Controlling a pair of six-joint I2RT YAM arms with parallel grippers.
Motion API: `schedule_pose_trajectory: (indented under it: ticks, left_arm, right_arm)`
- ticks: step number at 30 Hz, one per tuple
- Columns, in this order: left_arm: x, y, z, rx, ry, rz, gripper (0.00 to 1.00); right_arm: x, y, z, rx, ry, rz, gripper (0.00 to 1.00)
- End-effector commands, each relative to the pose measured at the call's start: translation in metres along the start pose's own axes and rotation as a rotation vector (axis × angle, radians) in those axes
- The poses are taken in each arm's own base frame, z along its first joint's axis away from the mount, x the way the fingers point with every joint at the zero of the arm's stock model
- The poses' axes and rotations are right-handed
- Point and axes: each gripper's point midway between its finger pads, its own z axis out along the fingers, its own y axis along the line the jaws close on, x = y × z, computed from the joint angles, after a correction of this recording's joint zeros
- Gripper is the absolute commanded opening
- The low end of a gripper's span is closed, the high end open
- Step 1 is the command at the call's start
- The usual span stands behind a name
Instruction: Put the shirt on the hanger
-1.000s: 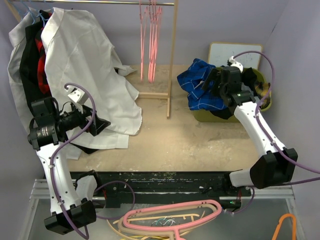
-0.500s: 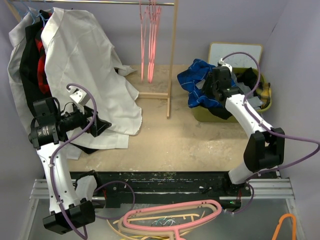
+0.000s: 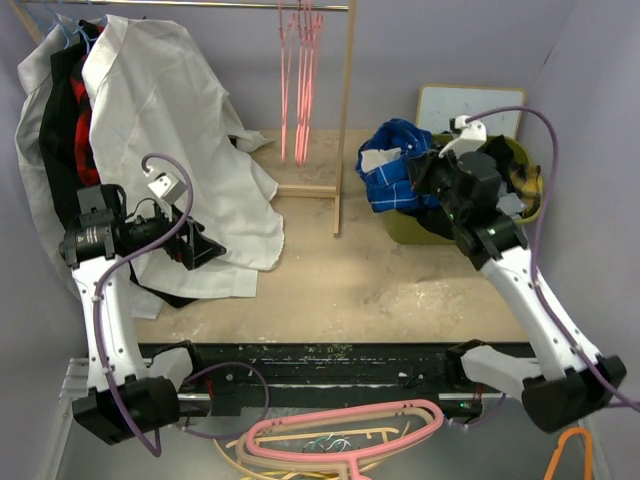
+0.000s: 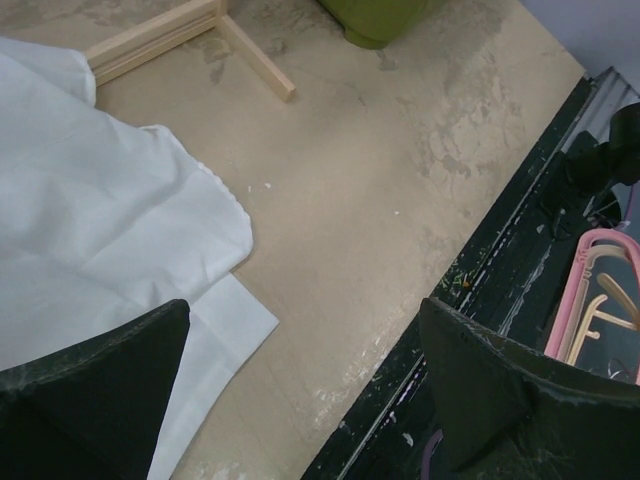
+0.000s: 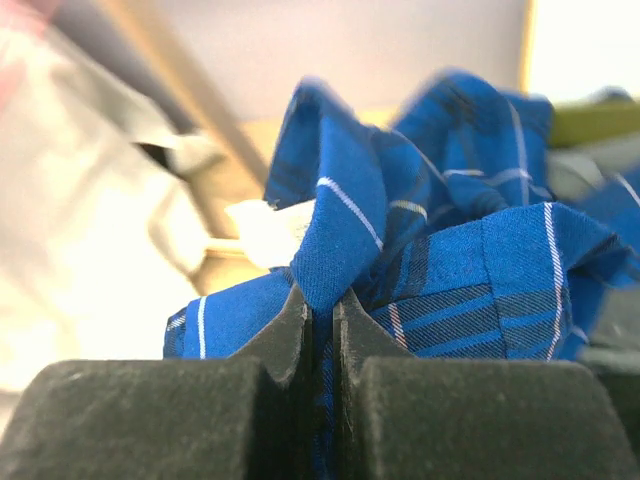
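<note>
Now, shirt (image 3: 390, 180): I've drawn it up from the bin (image 3: 410, 236); extraction started.
Right gripper (image 5: 320, 300): jaws pinch a fold.
Left gripper (image 4: 300, 310): jaws spread.

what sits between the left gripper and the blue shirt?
Top view: from the left gripper, the white garment hem, a bare strip of table, then the wooden rack base, before the shirt.

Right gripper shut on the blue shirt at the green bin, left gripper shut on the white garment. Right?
Not quite. The left gripper is open: the left wrist view shows its fingers spread wide with nothing between them, above the table and the edge of the white garment. The rest stands: the right gripper is shut on the shirt at the green bin.
</note>
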Motion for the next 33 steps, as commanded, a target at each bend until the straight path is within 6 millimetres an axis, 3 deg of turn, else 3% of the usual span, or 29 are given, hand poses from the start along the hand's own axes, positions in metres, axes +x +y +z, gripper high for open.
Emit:
schedule_pose_trajectory:
  ticks: [1,3,5,10,14,19,23,25,29,33]
  left_arm:
    - [-0.016,-0.024,-0.001,0.155,-0.038,0.065,0.99]
    - [-0.018,-0.033,-0.002,0.197,-0.047,0.08,0.99]
    - [-0.025,-0.043,-0.005,0.228,-0.058,0.119,0.99]
    - [-0.038,-0.055,-0.009,0.267,-0.047,0.199,0.99]
    - [-0.048,-0.061,-0.007,0.3,-0.063,0.206,0.99]
    - [-0.066,-0.08,-0.018,0.311,-0.12,0.253,0.99]
    - [-0.086,-0.094,-0.031,0.285,-0.141,0.299,0.99]
    - [-0.097,-0.099,-0.037,0.266,-0.147,0.321,0.99]
    - [-0.121,-0.116,-0.052,0.234,-0.174,0.364,0.99]
    - [-0.134,-0.125,-0.061,0.216,-0.186,0.368,0.99]
  right_arm:
    - [-0.067,0.062,-0.056,-0.339,-0.238,-0.091,0.0]
    - [-0.078,0.076,-0.075,-0.422,-0.254,-0.113,0.0]
    - [-0.074,0.092,-0.092,-0.523,-0.202,-0.149,0.0]
    - [-0.028,0.139,-0.152,-0.945,0.017,-0.163,0.0]
    - [-0.014,0.174,-0.204,-1.268,0.049,-0.101,0.0]
    - [-0.027,0.214,-0.233,-1.504,-0.001,-0.125,0.0]
    - [-0.056,0.241,-0.269,-1.743,-0.08,-0.159,0.0]
    - [-0.069,0.249,-0.277,-1.818,-0.115,-0.16,0.0]
    - [-0.087,0.267,-0.273,-1.888,-0.158,-0.13,0.0]
    - [-0.095,0.284,-0.245,-1.854,-0.178,-0.069,0.0]
